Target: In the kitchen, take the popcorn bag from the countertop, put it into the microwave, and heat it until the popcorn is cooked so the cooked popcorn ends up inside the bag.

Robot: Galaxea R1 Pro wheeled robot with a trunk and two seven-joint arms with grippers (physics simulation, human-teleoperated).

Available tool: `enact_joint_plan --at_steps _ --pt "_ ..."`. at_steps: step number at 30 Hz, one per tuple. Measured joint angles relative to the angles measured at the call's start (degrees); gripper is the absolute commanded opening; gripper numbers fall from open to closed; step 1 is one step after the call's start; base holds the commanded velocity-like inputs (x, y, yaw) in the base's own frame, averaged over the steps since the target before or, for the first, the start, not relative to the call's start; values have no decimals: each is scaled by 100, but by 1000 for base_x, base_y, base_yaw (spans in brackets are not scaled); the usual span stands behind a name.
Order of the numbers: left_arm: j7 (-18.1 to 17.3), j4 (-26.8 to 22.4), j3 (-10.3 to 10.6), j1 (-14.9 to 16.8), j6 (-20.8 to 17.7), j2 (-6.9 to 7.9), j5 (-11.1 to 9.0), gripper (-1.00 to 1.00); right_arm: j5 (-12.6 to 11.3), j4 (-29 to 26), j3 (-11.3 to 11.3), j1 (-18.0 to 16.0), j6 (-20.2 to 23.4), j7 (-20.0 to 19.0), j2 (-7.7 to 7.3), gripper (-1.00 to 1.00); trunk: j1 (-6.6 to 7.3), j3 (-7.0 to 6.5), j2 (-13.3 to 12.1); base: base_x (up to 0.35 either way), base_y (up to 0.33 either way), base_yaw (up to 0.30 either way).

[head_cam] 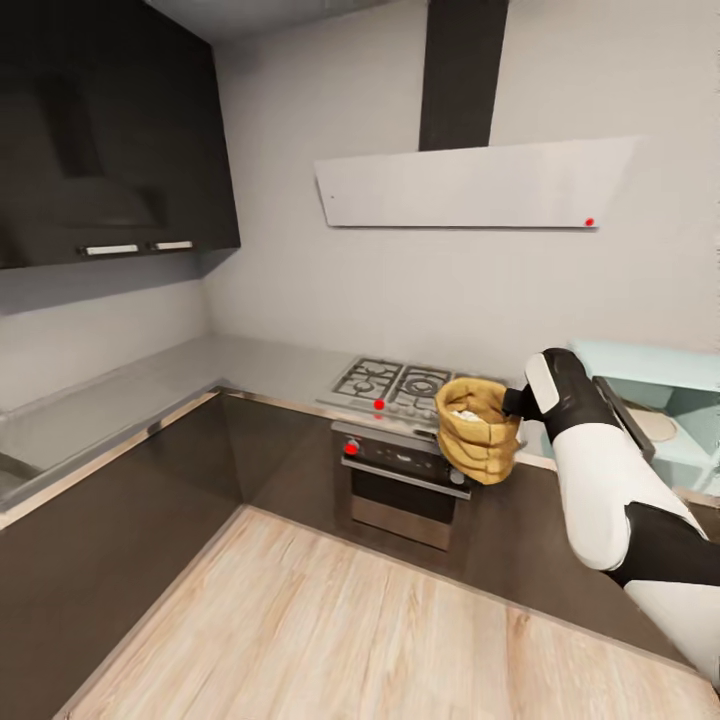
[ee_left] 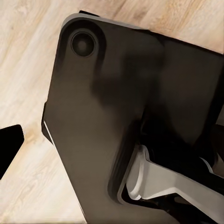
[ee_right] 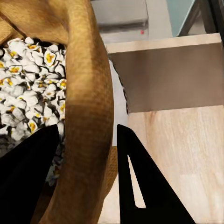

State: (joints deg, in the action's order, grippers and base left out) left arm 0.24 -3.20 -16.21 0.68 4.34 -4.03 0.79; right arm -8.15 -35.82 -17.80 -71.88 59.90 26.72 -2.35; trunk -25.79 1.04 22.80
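The bag (head_cam: pixel 478 430) is mustard-tan, its popcorn (ee_right: pixel 28 88) white flecked with yellow. The microwave (head_cam: pixel 665 400) is pale mint. Black gripper (ee_right: pixel 86 179) fingers, dark cabinets (head_cam: pixel 110 130), grey hood (head_cam: pixel 470 185), light wood floor (head_cam: pixel 330 620).

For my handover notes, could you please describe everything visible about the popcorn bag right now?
The popcorn bag is a squat mustard-tan, cloth-like sack with a thick rolled, wrinkled rim. It is open at the top and full of white popped kernels with yellow centres. The right gripper holds it upright by the rim, one finger inside and one outside, off the countertop, in front of the hob.
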Motion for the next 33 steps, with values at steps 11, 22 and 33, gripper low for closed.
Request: enact_joint_plan --at_steps 11,22,33 --pt "0 13 -15 -82 49 61 0 100 22 2 47 89 1 21 664 -100 0 0 0 -345 115 -32" --pt "-1 22 8 -173 219 71 3 100 62 1 70 92 9 25 721 -100 0 0 0 -342 145 -244" --pt "0 18 42 -319 376 72 12 100 60 1 78 131 10 2 712 -100 0 0 0 -236 18 -91"
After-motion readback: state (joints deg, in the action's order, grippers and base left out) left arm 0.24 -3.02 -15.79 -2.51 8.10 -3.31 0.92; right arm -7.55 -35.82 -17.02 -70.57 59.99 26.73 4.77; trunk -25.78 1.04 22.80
